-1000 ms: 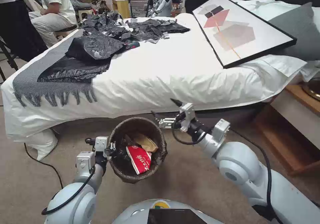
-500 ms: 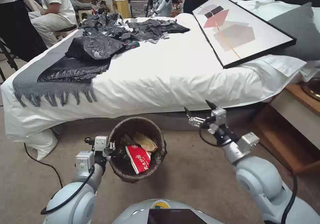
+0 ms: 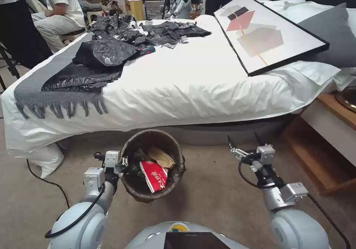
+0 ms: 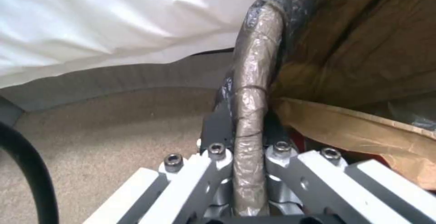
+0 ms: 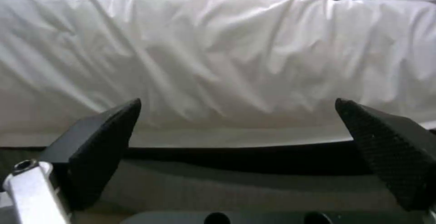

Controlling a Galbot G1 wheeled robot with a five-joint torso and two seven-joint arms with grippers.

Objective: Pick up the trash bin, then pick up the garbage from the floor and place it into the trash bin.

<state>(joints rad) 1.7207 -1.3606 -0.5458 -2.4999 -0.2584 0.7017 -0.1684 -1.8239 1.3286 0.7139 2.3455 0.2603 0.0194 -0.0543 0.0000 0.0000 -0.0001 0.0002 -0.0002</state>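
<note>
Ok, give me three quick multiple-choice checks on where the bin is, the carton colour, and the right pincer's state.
1. Where is the trash bin?
A. On the bed
B. Held at its rim by the left pincer, over the carpet
C. Beside the framed picture

2. What colour is the paper carton inside the bin?
A. Red with white
B. Blue
C. Green

3. How is the right pincer?
A. Shut on a wrapper
B. Shut, empty
C. Open, empty

Answers:
1. B, since the left wrist view shows both fingers clamping the bagged rim.
2. A, seen in the head view.
3. C, since the right wrist view shows the fingers spread with nothing between.
</note>
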